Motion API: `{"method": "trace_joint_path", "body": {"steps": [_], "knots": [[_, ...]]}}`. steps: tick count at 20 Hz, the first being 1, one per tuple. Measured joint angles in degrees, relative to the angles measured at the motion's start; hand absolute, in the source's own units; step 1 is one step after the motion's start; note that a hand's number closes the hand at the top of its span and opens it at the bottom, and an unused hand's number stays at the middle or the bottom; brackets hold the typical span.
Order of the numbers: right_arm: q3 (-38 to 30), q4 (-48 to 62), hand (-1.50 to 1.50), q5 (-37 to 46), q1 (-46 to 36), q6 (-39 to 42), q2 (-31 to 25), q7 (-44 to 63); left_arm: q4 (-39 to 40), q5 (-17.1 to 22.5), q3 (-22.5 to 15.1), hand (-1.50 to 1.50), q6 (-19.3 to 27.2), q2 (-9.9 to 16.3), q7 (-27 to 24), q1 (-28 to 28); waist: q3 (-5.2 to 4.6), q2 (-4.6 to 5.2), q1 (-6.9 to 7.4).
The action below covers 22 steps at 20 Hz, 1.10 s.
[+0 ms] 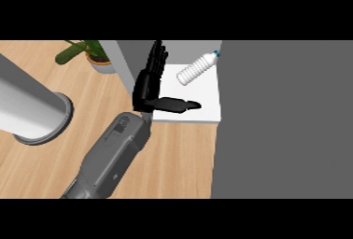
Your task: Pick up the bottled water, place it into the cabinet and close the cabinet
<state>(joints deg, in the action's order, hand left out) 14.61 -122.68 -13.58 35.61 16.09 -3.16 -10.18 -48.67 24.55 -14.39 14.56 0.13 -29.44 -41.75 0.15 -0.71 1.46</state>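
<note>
the bottled water [198,68] lies tilted on the white cabinet shelf [207,100]. one hand [151,81] is beside it, apart, fingers straight, thumb spread over the shelf; which hand, i cannot tell.

The plant [86,53] is cut off at the top, left of the cabinet [200,114]. The big grey cylinder [27,107] runs off the left side. The cabinet's big dark panel [286,121] hides everything behind it.

A light wooden floor [179,158] fills the left and lower middle. A potted plant [93,55] stands upper left, a grey cylinder [27,109] at left. A dark grey panel [283,116] covers the right.
</note>
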Motion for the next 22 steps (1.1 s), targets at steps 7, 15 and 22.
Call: {"method": "trace_joint_path", "body": {"steps": [7,15,22], "knots": [[0.68,-1.85,-1.50,-0.03,0.37,-0.63,-0.19,1.32,-25.11,-0.33,-5.39,-1.50,3.86,2.76,6.90,16.59,-0.06,-0.22,0.81],[2.39,-3.40,1.50,2.90,0.31,0.79,-2.48,1.49,-53.33,-2.64,-14.21,-1.50,7.36,8.06,13.92,36.51,-0.11,0.13,-0.11],[6.32,-4.11,1.50,7.75,-0.62,5.41,-7.87,3.50,-68.95,-3.22,-16.16,-1.50,6.93,14.06,13.08,50.61,-0.14,0.38,-0.26]]}}
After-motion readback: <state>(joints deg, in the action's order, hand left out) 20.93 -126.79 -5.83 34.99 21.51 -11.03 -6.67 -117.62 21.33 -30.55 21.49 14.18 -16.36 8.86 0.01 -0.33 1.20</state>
